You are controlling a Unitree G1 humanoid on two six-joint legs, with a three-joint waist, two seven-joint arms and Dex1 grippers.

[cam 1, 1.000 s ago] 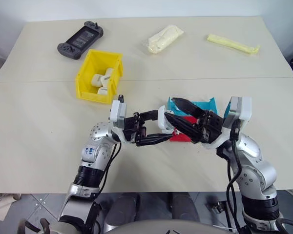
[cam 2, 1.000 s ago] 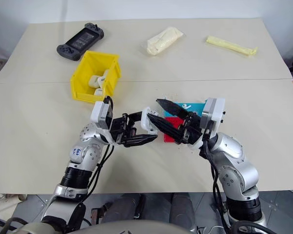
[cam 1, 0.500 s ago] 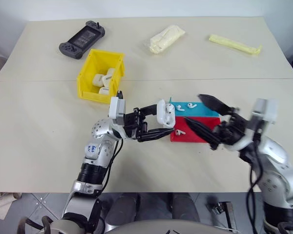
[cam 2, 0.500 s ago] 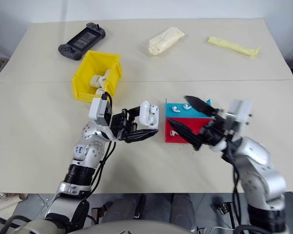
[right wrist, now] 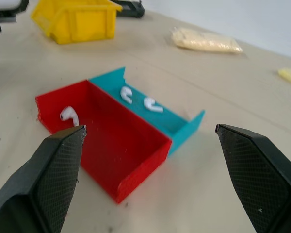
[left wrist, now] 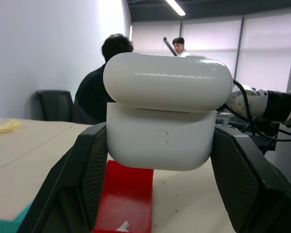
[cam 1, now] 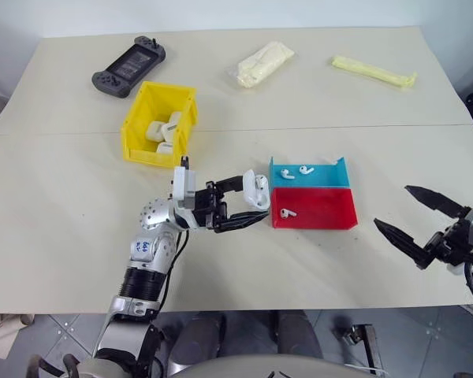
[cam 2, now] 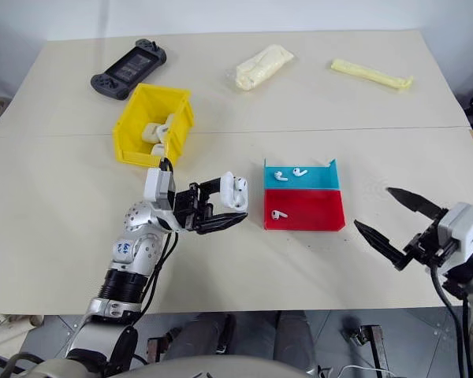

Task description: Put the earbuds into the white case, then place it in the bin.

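The bin (cam 1: 159,123) sits left of centre on the table (cam 1: 63,197), several cases inside it. Game controller (cam 1: 129,65) lies behind the bin, near the far left corner. Bagged item (cam 1: 261,62) is at far centre, a long thin packet (cam 1: 374,71) to its right. Two trays sit side by side right of centre: far tray (cam 1: 309,173) holds two earbuds (cam 1: 293,171), near tray (cam 1: 313,209) holds one earbud (cam 1: 288,212) (at its left end). The white case (cam 1: 257,191) is just left of the trays, between the left gripper (cam 1: 251,201) fingers, above the table. Right gripper (cam 1: 420,220) hangs near the table's right front, well apart from the trays.
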